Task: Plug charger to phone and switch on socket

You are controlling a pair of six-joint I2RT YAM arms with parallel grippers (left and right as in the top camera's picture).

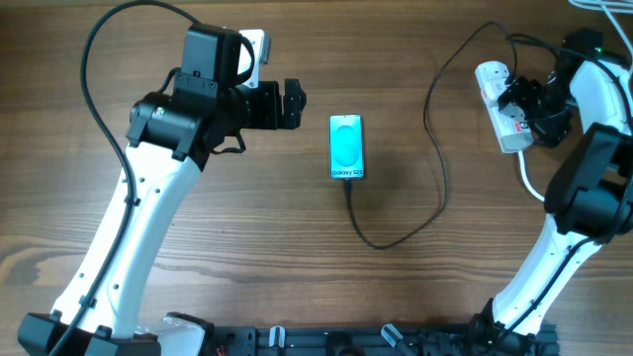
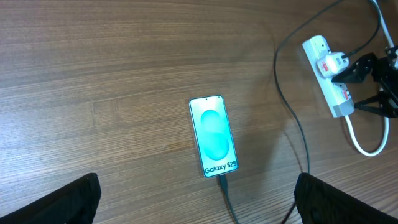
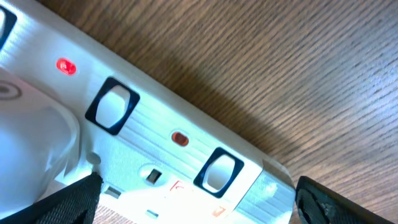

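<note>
While the phone [image 1: 346, 146] lies face up at the middle of the table [image 1: 198, 297], screen lit teal and white, the charger [image 1: 435, 148] is already seated in its near end. From there the thin black cable loops toward the right edge, then runs up to the socket [image 1: 499, 119], which lies by the far right corner.

A white plug [image 2: 329, 62] sits in the socket's middle outlet, and a thick white cord [image 2: 364, 146] curls from the strip's near end toward the right edge.

Left gripper [image 1: 294, 104] hovers above bare wood to the left of the phone, well apart from it. Its fingers [image 2: 74, 202] are spread wide, with nothing between them.

Right gripper [image 1: 516, 107] is right over the socket, jaws spread wide, each finger [image 3: 348, 202] at a lower corner of the wrist view. I cannot tell whether a fingertip touches the strip.

Up close, the wrist camera shows three black-framed switches. A small lamp [image 3: 65, 65] beside the plug glows bright red. The next lamp [image 3: 179, 138] along the strip is a dull orange.
</note>
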